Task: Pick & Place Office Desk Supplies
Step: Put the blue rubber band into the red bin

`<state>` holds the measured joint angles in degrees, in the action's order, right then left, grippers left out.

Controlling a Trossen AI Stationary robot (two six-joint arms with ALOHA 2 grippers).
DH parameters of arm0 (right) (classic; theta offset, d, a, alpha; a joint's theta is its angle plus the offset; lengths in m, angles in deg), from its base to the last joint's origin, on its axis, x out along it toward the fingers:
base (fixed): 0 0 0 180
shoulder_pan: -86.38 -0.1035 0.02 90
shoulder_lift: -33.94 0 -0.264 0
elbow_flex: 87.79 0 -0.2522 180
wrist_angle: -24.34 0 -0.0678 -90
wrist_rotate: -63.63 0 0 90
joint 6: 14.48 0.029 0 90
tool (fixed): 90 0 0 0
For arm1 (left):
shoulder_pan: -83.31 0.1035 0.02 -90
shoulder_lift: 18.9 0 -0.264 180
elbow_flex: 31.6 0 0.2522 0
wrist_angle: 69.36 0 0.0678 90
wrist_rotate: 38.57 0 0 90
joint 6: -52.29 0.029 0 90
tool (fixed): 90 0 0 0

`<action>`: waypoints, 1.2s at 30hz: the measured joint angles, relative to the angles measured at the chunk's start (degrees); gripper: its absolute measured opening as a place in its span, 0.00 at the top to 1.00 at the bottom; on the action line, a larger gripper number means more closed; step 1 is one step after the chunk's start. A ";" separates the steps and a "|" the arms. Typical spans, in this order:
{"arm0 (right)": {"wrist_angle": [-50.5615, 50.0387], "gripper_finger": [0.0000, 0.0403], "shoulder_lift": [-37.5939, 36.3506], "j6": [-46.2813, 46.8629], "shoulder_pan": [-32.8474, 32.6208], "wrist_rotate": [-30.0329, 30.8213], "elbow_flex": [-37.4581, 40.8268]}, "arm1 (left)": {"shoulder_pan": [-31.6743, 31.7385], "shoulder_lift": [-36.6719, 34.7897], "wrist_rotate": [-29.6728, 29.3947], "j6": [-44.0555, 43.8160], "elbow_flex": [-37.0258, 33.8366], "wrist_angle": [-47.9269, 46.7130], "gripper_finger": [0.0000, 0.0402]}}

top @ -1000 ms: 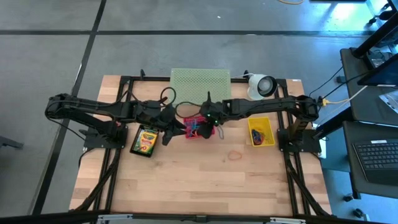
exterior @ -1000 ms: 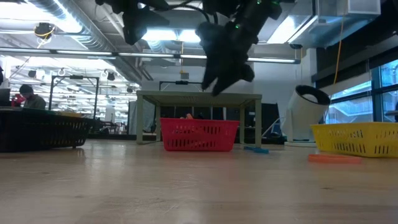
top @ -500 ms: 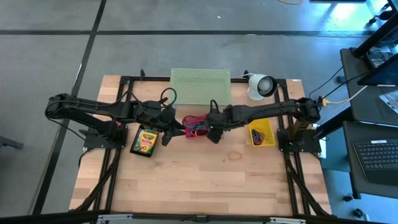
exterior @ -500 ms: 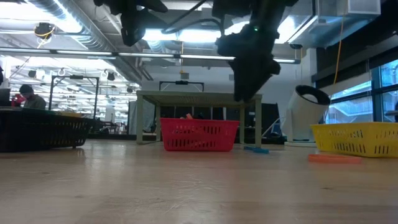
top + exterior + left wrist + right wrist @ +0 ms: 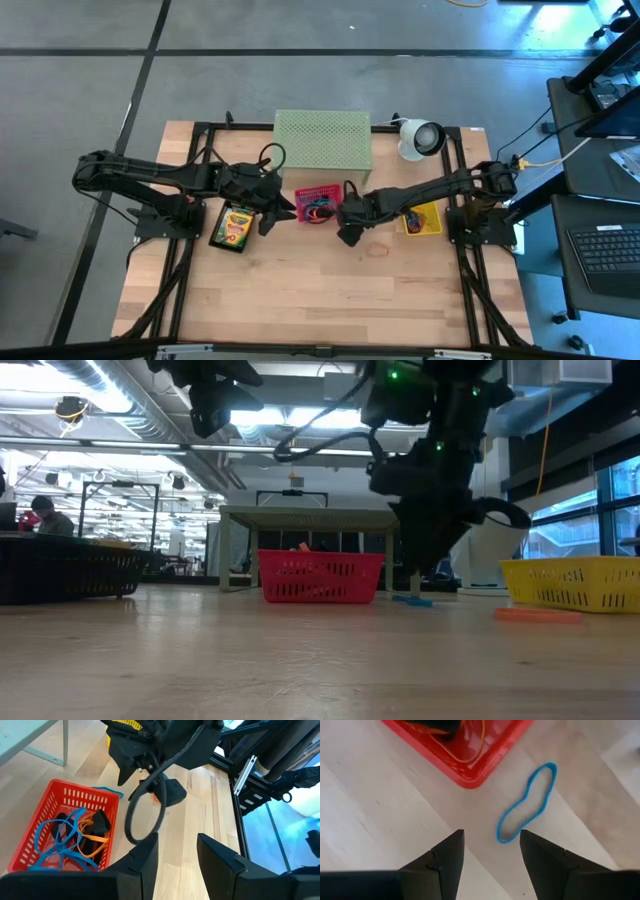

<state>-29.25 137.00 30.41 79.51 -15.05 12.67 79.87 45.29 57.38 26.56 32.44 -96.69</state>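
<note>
Right wrist view, blue rubber band (image 5: 526,804) lying lengthwise beyond open, empty jaws.

Grey concrete floor (image 5: 80,60) around the table, crossed by dark seam lines; pale wood table (image 5: 330,290) on a black frame; at the right edge a dark desk with a laptop keyboard (image 5: 608,248); low view: open ceiling with bright strip lights (image 5: 110,458) and exposed ducts; tall windows (image 5: 615,510) at right, blue daylight; a seated person (image 5: 45,515) far left at a distant workbench.
</note>
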 joint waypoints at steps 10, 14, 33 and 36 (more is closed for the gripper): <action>9.15 0.52 0.00 2.23 2.17 -0.01 7.53 | 0.00 0.00 1.32 0.00 0.00 0.00 0.68; 11.30 0.52 -0.14 2.19 3.19 -0.49 9.89 | 0.00 0.00 1.84 -0.56 0.00 0.02 0.68; 15.86 0.98 -0.35 3.91 3.29 0.16 13.23 | 0.02 0.00 1.73 -2.24 0.00 0.02 0.68; 15.70 0.99 -1.23 3.95 3.26 -0.96 13.38 | 0.01 0.00 1.71 -2.58 0.00 0.03 0.68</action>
<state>-13.56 135.78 34.36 82.77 -16.01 26.05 79.88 45.29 59.09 23.98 32.44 -96.65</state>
